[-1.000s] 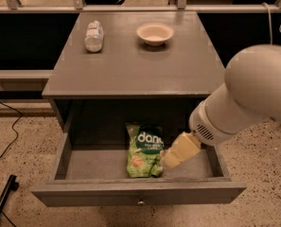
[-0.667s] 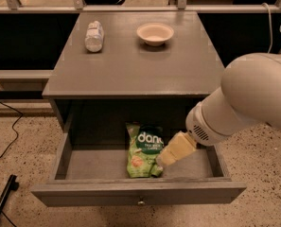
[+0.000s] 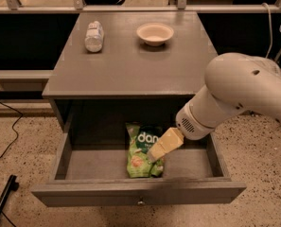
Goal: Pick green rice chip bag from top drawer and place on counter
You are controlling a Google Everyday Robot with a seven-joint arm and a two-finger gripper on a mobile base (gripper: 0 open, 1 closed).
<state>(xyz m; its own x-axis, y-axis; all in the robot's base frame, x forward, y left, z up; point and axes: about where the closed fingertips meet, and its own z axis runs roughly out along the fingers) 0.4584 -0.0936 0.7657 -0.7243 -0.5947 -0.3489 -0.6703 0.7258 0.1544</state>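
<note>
The green rice chip bag (image 3: pixel 136 162) lies flat in the open top drawer (image 3: pixel 140 193), near its middle, with the dark lettered patch toward the back. My gripper (image 3: pixel 152 157) reaches down into the drawer from the right. Its yellowish tip lies over the bag's right half and hides part of it. The big white arm (image 3: pixel 239 93) stands over the drawer's right side. The grey counter (image 3: pixel 130 63) above the drawer is bare in its front half.
A white wrapped bottle-like packet (image 3: pixel 93 36) lies at the counter's back left. A pale bowl (image 3: pixel 154 33) stands at the back centre. A cable (image 3: pixel 7 136) runs over the floor at left. A dark bar (image 3: pixel 0 203) lies at the lower left.
My gripper has moved left within the drawer, from beside the bag's right edge to over the bag. The bag has not moved.
</note>
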